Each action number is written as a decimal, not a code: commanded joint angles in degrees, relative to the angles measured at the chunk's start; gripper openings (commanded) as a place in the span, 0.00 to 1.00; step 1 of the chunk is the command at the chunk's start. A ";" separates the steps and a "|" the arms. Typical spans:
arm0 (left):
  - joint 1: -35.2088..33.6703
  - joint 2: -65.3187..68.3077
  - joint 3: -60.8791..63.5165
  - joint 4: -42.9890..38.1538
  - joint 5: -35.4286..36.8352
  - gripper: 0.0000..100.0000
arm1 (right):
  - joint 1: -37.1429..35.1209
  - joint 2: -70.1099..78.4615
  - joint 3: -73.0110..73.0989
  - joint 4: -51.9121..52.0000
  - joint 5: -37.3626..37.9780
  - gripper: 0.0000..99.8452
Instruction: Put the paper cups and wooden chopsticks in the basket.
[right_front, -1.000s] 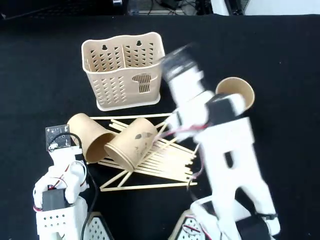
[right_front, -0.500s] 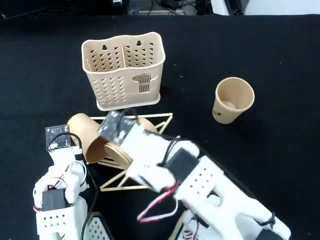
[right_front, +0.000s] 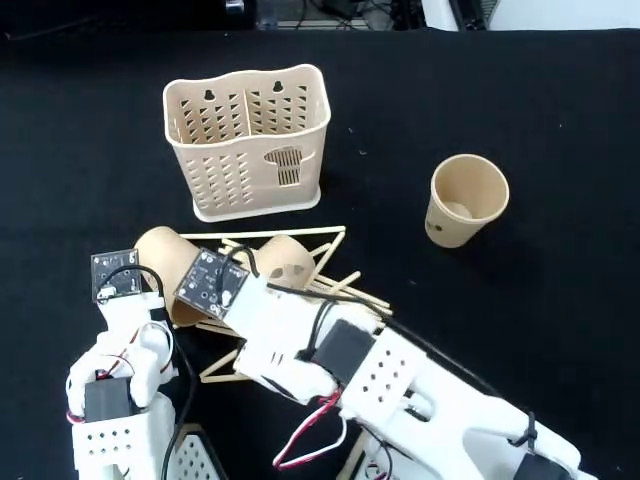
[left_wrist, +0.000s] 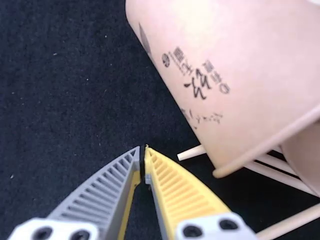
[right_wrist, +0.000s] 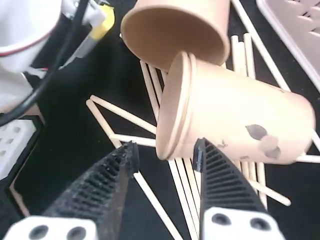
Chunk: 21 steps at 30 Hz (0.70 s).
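A tan slotted basket (right_front: 245, 140) stands at the back of the table. One paper cup (right_front: 465, 200) stands upright at the right. Three more cups (right_front: 160, 252) (right_front: 288, 262), two of them nested, lie on a heap of wooden chopsticks (right_front: 280, 234) in front of the basket. My right gripper (right_wrist: 163, 154) is open, its fingers either side of the rim of the nested pair (right_wrist: 235, 117), with the other cup (right_wrist: 175, 30) just beyond. My left gripper (left_wrist: 142, 152) is shut and holds nothing, close beside a lying cup (left_wrist: 240, 75) and a chopstick end (left_wrist: 192, 152).
The right arm (right_front: 330, 350) stretches from the lower right across the chopstick heap. The left arm (right_front: 115, 380) stands at the lower left, and its yellow finger (right_wrist: 97, 25) is near the cups. A basket corner (right_wrist: 295, 20) lies beyond the cups. Black cloth covers the table.
The right arm has swung from near the upright cup leftward and down to the lying cups. The left arm and the cups have kept still.
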 joint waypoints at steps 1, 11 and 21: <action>0.31 -0.18 0.92 -0.79 0.35 0.03 | -0.18 -1.10 3.03 -6.59 -0.18 0.20; 0.31 -0.18 0.92 -0.79 0.35 0.03 | 6.33 -1.10 9.10 -12.66 0.00 0.20; 0.31 -0.18 0.92 -0.79 0.35 0.03 | 14.24 -1.45 9.10 -12.84 0.09 0.20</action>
